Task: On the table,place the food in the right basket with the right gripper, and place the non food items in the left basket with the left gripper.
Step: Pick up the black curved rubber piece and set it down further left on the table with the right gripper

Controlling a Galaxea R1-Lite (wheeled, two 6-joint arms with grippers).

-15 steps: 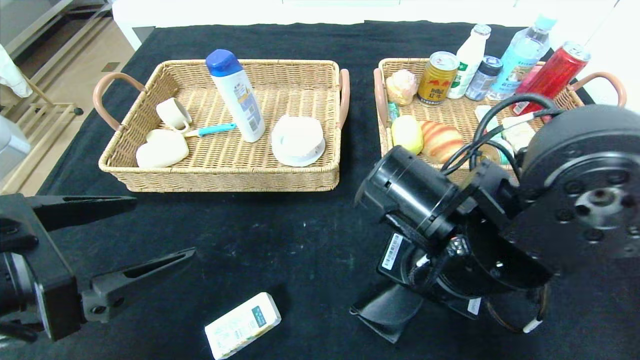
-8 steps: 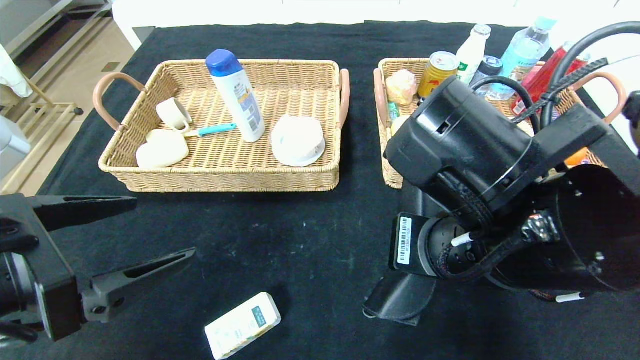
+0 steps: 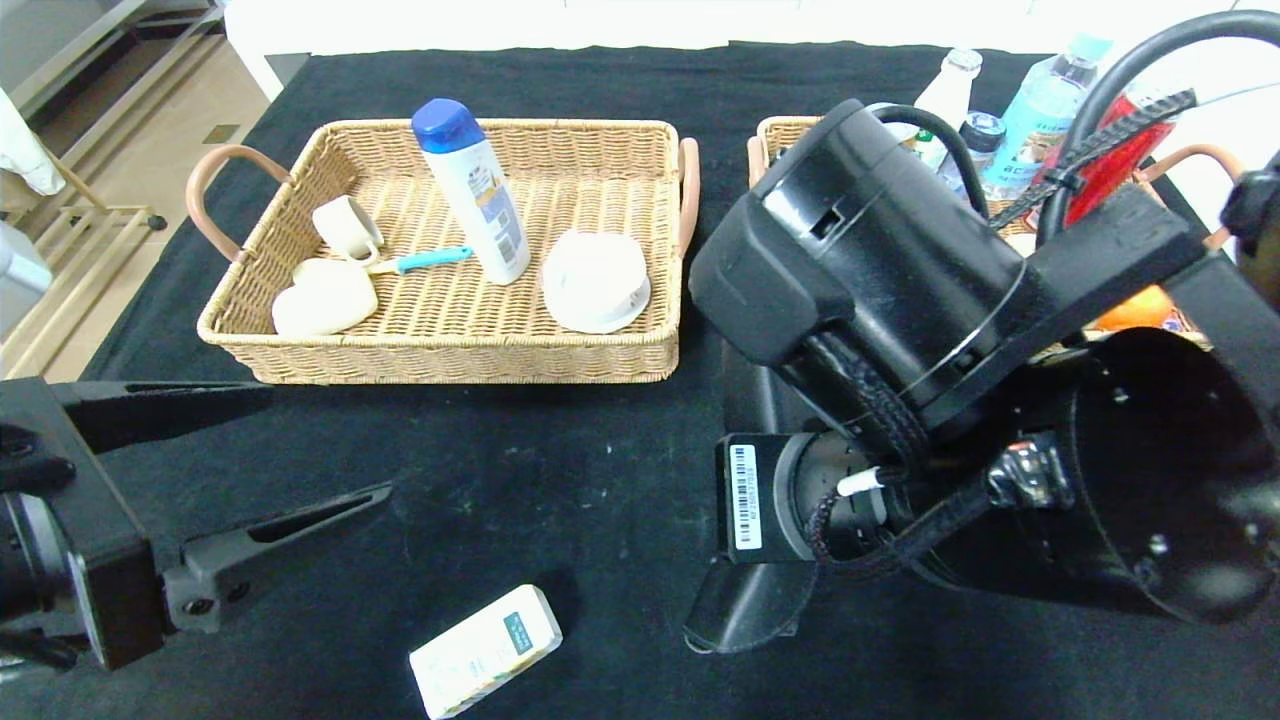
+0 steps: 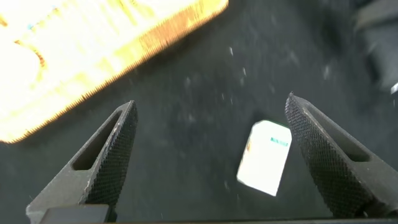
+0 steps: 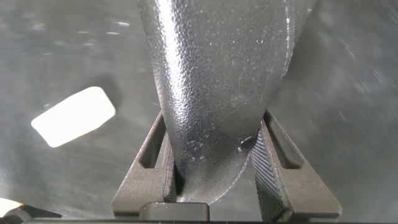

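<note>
Black leather case (image 3: 745,605), flat and light, hangs clenched by its flap in the right tool (image 5: 211,180) above the table (image 3: 560,470); it may slip. Left tool (image 4: 211,155) gapes, released, over the stiff carton (image 3: 486,650).

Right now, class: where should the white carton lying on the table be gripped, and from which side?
Grip the white carton across its two long edges, at mid-length, coming straight down from above. It lies flat on the table, label up and slanted, with open space along both long sides.
</note>
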